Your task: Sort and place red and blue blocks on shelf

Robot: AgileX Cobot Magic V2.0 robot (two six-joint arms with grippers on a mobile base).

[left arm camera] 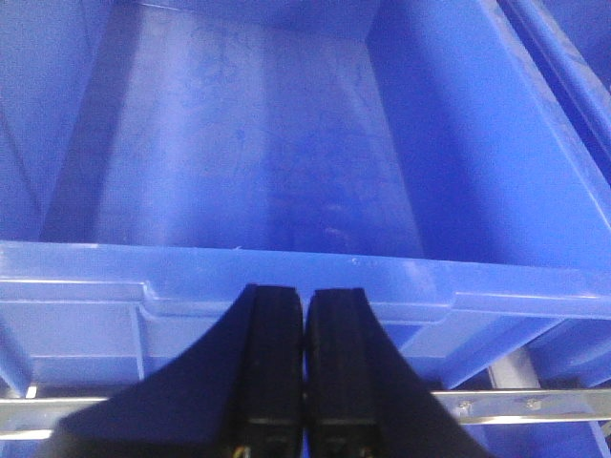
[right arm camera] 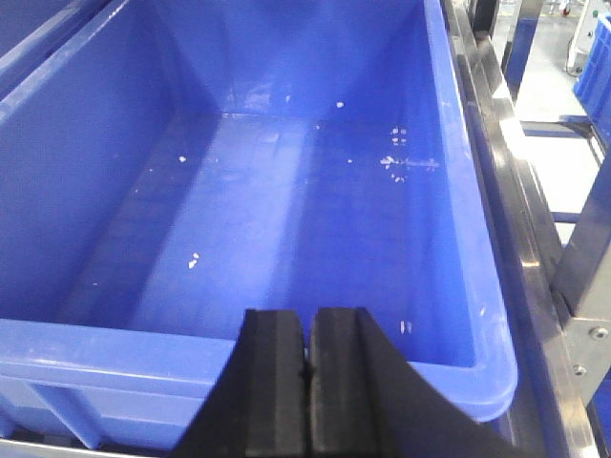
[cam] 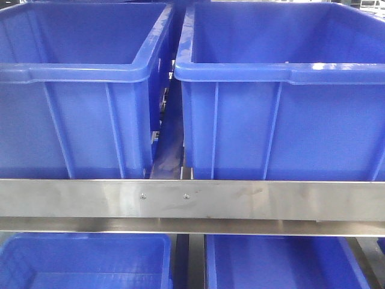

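Note:
No red or blue blocks show in any view. Two large blue bins stand side by side on the shelf, the left bin (cam: 78, 72) and the right bin (cam: 289, 72). My left gripper (left arm camera: 304, 301) is shut with nothing between its black fingers, just in front of the near rim of an empty blue bin (left arm camera: 248, 258). My right gripper (right arm camera: 307, 320) is shut and empty too, over the near rim of another empty blue bin (right arm camera: 115, 343). Neither gripper shows in the front view.
A steel shelf rail (cam: 192, 201) runs across below the two upper bins. Two more blue bins, the lower left bin (cam: 84, 262) and the lower right bin (cam: 283, 265), sit on the level beneath. A metal frame post (right arm camera: 582, 277) stands right of the right bin.

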